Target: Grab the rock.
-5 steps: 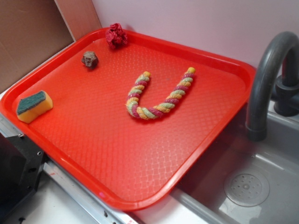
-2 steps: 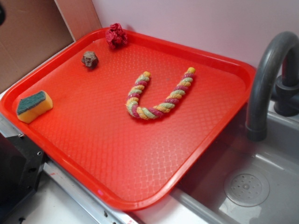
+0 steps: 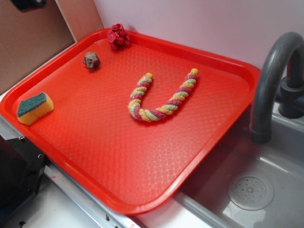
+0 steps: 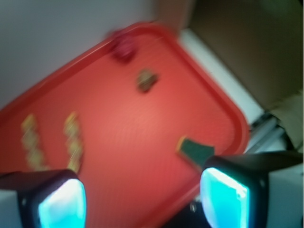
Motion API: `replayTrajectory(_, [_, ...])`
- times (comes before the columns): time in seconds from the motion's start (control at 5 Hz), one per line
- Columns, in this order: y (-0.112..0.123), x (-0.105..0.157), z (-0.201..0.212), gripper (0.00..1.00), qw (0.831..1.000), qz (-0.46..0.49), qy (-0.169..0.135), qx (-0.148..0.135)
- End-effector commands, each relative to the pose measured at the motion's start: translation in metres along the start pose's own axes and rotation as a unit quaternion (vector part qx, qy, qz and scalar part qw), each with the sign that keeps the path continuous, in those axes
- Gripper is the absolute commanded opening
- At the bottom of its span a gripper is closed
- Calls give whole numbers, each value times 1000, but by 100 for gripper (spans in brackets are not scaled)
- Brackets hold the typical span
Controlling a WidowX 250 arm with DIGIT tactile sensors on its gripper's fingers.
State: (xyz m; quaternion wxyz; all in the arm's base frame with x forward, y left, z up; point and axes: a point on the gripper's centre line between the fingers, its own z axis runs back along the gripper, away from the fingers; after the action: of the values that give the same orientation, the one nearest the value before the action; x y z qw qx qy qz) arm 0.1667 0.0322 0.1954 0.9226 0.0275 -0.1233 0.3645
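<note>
Pale pink wall (image 3: 199,23) behind; grey sink (image 3: 266,190), faucet (image 3: 270,76) at right.

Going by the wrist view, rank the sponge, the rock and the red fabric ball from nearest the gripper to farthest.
1. The sponge: just above the gripper, by its right-hand finger at the tray's right rim.
2. The rock: further up the tray, near the middle of the frame.
3. The red fabric ball: farthest, in the tray's far corner by the wall.
</note>
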Motion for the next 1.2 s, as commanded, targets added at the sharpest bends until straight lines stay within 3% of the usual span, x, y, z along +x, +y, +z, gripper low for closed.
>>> replayTrajectory(0.0, [8,57,-61,100,989,113,-68,65])
replayTrajectory(0.2, [9,73,-83,100,987,127,-58,85])
replayTrajectory(0.8, [13,78,-139,100,971,153,-98,154])
replayTrajectory(1.0, [12,82,-153,100,974,153,-85,147])
